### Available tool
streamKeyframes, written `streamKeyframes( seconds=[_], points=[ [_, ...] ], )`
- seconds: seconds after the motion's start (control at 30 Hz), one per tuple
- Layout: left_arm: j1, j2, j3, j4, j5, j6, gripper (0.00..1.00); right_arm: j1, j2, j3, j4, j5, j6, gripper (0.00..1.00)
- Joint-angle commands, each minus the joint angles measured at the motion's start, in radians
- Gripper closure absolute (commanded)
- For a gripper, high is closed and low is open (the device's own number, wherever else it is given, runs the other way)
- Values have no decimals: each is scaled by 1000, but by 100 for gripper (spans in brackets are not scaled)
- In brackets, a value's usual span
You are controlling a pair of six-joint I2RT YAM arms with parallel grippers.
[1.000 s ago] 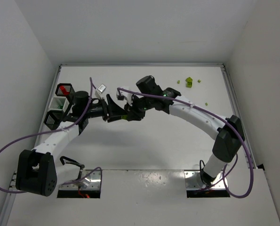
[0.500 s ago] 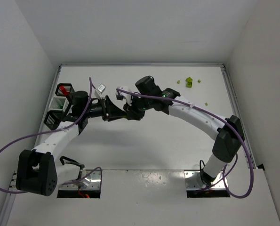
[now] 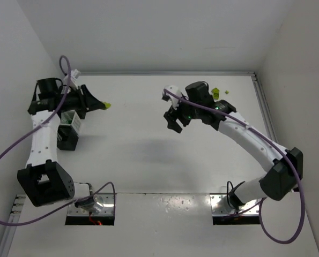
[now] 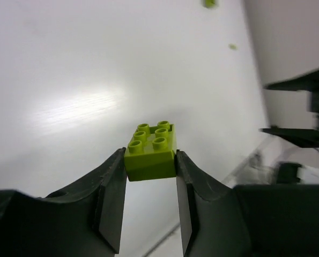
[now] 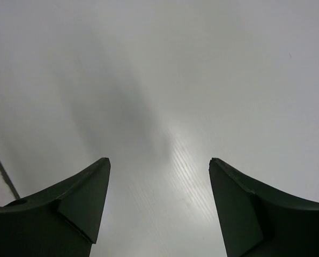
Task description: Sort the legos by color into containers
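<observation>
Swung apart since a second ago, no longer meeting at mid-table. Yellow-green lego (image 4: 150,154) pinched by its two smooth side walls, studs up, in the left gripper (image 4: 149,172). Carried off to the table's (image 3: 148,160) left, near the containers (image 3: 71,122) and just right of them from above. Probably light, rigid and slick. Best taken flat on opposite walls, as here. Right gripper (image 5: 159,201) spread wide, holding nothing, over bare surface near mid-table. No brand, label or writing legible.
</observation>
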Motion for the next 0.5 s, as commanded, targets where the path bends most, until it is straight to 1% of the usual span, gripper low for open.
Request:
streamKeyframes(
  seconds=[0.0,0.07,0.1,0.13,0.17,0.23,0.27,0.37,0.47],
  points=[
    [141,14,159,-374,-249,385,100,-105,-50,-107,-22,98,19,25],
    [210,5,213,-375,-397,396,100,-153,-50,-137,-51,98,31,25],
    [221,5,228,-375,-475,411,100,-177,-50,-137,-65,98,40,25],
    [235,5,228,-375,-596,423,100,-200,-41,-146,-74,74,51,25],
    [251,5,228,-375,-641,437,100,-240,-41,-146,-84,63,69,25],
    [308,5,228,-399,-715,471,100,-277,-32,-146,-97,28,78,25],
    [348,5,215,-414,-726,494,100,-306,-20,-146,-107,5,91,25],
    [390,5,178,-404,-773,524,100,-358,11,-135,-117,-31,100,25],
    [434,-4,130,-381,-795,555,100,-386,55,-98,-165,-101,100,25]
  ],
)
